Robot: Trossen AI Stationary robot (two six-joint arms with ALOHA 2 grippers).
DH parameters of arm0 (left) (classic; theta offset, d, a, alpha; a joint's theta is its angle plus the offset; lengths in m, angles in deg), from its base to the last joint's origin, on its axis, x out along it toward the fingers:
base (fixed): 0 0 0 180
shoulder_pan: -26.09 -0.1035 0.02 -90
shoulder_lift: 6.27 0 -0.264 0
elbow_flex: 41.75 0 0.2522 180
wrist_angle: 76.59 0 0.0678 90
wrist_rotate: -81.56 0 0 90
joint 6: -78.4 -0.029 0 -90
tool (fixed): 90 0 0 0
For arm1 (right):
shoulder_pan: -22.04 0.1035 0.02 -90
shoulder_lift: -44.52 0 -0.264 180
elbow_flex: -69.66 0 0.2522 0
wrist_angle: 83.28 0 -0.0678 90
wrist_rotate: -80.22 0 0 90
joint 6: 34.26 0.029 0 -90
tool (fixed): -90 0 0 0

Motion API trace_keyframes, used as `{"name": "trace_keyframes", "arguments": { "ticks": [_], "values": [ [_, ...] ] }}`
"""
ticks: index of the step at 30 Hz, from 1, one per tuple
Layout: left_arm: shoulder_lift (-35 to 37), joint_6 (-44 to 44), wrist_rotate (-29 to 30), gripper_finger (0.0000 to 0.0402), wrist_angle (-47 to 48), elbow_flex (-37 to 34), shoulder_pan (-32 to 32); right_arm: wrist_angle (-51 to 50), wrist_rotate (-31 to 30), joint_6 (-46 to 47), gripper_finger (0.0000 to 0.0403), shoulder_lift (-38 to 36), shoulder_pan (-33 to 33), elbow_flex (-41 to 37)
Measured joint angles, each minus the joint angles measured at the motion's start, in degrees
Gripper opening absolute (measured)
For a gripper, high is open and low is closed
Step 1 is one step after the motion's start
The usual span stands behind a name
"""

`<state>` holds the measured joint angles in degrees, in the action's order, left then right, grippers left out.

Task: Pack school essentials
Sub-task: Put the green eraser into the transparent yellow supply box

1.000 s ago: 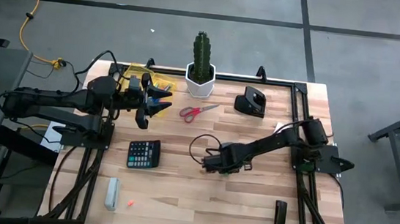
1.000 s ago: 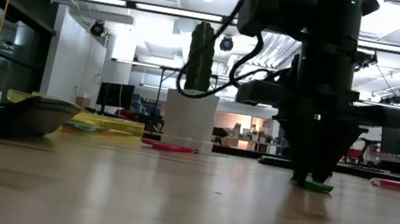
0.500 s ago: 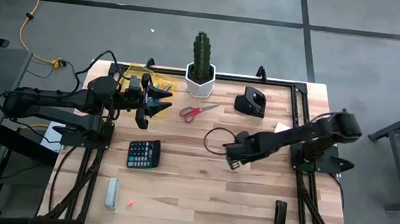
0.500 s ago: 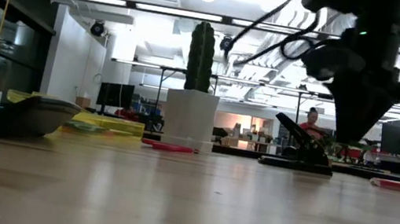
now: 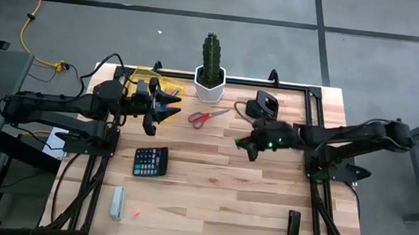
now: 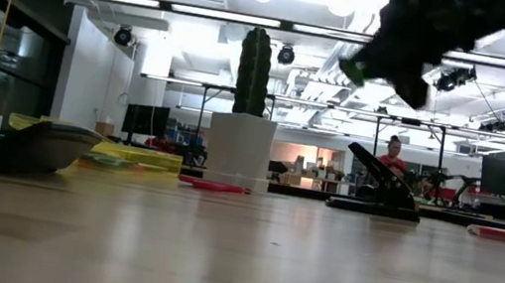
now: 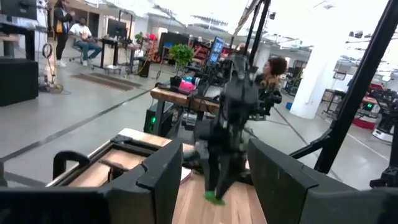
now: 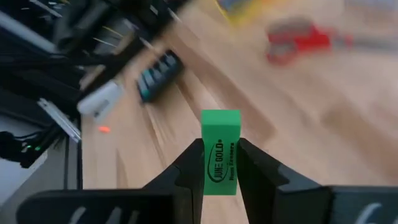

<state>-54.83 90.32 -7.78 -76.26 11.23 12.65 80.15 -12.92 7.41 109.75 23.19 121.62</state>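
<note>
My right gripper (image 5: pixel 244 144) hangs above the table's middle right, shut on a small green eraser (image 8: pixel 220 134) with dark print. The eraser also shows in the low view (image 6: pixel 351 71) and the left wrist view (image 7: pixel 214 197). My left gripper (image 5: pixel 171 104) stands open and level at the far left, beside a yellow pouch (image 5: pixel 152 77) lying on the table. Nothing is between its fingers (image 7: pixel 163 171). Red-handled scissors (image 5: pixel 208 117) lie flat near the cactus pot. My right gripper pinches the green eraser's two long sides (image 8: pixel 220 169) between its two fingers (image 8: pixel 189 167). The eraser's free end sticks out past the fingertips. The fingers slant down from the table's right side and lie along the eraser. The eraser is lifted clear of the table.
A cactus in a white pot (image 5: pixel 211 71) and a black stapler-like block (image 5: pixel 263 107) stand at the far edge. A black calculator (image 5: pixel 150 160), a pale grey bar (image 5: pixel 117 203) and a tiny orange piece (image 5: pixel 137 214) lie near left. A dark object (image 5: pixel 293 226) lies near right.
My right gripper has risen from the tabletop with the green eraser, which is now lifted clear. It has gone toward the table's far edge. It has tipped from pointing down to a slant and rolled about its own line.
</note>
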Motion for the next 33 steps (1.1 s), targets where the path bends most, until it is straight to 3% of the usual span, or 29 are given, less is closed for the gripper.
{"name": "trace_keyframes", "arguments": {
  "ticks": [5,14,27,33],
  "values": [
    [-2.29,1.42,0.00,0.0170,-0.08,0.00,0.60,1.74,2.90,-14.76,0.0067,0.02,-3.76,5.82],
    [-7.44,1.62,-0.44,0.0170,-0.56,0.00,3.45,1.47,2.92,-36.33,0.0067,0.04,-4.57,14.21],
    [-8.40,1.42,0.46,0.0170,-3.66,0.00,3.76,2.25,2.86,-34.38,0.0067,0.04,-4.55,15.34],
    [-12.86,-2.62,4.49,0.0170,-5.77,0.32,4.40,8.40,-1.06,-32.57,0.0067,1.85,-4.03,15.41]
  ]
}}
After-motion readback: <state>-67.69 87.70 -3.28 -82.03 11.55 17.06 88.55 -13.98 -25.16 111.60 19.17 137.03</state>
